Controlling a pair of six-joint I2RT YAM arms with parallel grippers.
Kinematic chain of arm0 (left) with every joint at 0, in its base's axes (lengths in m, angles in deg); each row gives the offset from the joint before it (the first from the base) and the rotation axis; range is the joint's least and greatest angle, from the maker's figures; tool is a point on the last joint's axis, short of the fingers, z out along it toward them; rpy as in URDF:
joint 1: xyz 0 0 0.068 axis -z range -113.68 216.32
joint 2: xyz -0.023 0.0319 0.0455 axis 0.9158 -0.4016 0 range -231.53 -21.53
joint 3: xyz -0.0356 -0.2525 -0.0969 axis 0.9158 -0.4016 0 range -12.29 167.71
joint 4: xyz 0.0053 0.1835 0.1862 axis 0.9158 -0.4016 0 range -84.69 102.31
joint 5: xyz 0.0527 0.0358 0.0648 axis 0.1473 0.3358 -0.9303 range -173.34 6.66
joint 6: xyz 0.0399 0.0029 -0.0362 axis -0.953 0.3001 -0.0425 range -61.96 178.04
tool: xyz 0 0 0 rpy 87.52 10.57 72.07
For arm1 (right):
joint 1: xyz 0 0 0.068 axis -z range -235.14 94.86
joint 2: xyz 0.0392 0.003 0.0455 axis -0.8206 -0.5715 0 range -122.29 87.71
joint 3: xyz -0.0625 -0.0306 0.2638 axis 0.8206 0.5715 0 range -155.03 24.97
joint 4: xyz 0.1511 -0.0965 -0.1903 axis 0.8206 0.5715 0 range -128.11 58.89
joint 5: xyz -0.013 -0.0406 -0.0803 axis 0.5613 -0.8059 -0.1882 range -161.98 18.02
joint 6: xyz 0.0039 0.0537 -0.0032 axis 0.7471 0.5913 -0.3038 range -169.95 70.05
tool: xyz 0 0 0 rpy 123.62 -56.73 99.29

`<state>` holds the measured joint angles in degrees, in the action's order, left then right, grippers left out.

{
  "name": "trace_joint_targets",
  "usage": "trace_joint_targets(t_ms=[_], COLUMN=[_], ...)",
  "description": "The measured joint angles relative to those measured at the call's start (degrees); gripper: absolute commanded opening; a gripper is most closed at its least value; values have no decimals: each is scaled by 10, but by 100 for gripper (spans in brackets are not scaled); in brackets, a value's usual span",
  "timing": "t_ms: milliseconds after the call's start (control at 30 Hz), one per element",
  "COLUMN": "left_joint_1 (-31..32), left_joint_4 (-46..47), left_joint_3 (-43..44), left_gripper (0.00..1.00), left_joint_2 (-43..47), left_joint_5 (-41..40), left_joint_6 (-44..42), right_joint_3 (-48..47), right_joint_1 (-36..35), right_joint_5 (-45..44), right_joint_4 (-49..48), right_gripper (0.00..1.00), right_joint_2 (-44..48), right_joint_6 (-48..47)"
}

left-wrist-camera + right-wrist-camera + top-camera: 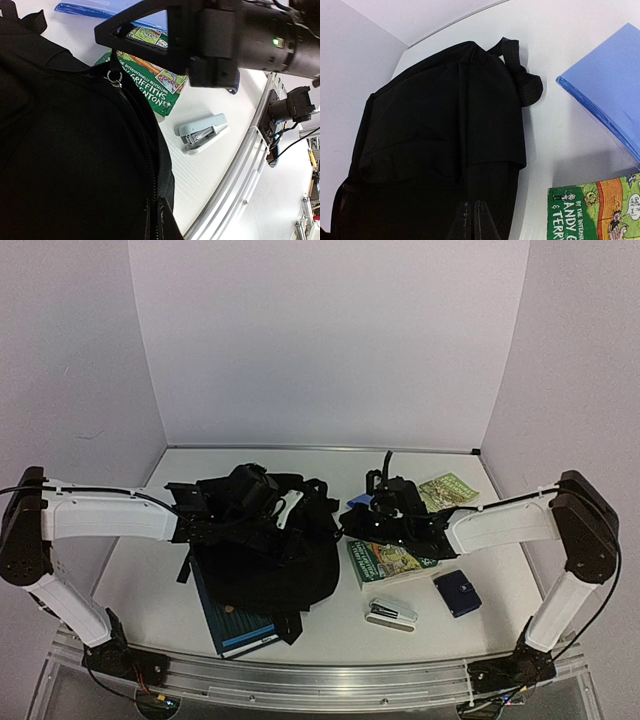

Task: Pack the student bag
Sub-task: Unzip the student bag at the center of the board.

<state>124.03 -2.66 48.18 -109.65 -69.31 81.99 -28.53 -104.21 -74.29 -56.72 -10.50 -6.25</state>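
Note:
The student bag (262,558) is a large black backpack lying flat mid-table; it fills the left wrist view (65,150) and the right wrist view (435,130). My left gripper (272,508) is over its upper part. Its jaws (159,220) are shut on the zipper seam at the bag's edge. My right gripper (352,520) is at the bag's right edge, jaws together (474,222). In the left wrist view the right gripper (106,35) holds the tab of the zipper pull (114,77), which hangs beneath it.
A green Andy Griffiths book (385,560) lies right of the bag, with a grey stapler (392,614) and a navy case (457,592) nearer the front. A blue folder (610,95) and another green book (447,490) lie behind. A dark blue book (235,625) pokes out under the bag.

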Motion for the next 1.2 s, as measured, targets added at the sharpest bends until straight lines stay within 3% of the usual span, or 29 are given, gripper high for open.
trace_joint_targets(t_ms=[567,1033,1100,1200], left_joint_1=[-3,-8,-8,-7], left_joint_4=[-61,-70,-69,-63], left_joint_3=[-10,-10,-10,-10], left_gripper=[0,0,0,0], left_joint_2=[55,69,69,68], left_joint_5=[-11,-74,-79,-82], left_joint_6=[-14,-6,3,20], right_joint_3=[-76,-142,-155,-167], right_joint_1=[12,25,26,33], right_joint_5=[11,22,27,26], right_joint_4=[2,-5,-4,-1], right_gripper=[0,1,16,49], right_joint_2=[-90,-148,-154,-157], right_joint_6=[-16,-42,-47,-56])
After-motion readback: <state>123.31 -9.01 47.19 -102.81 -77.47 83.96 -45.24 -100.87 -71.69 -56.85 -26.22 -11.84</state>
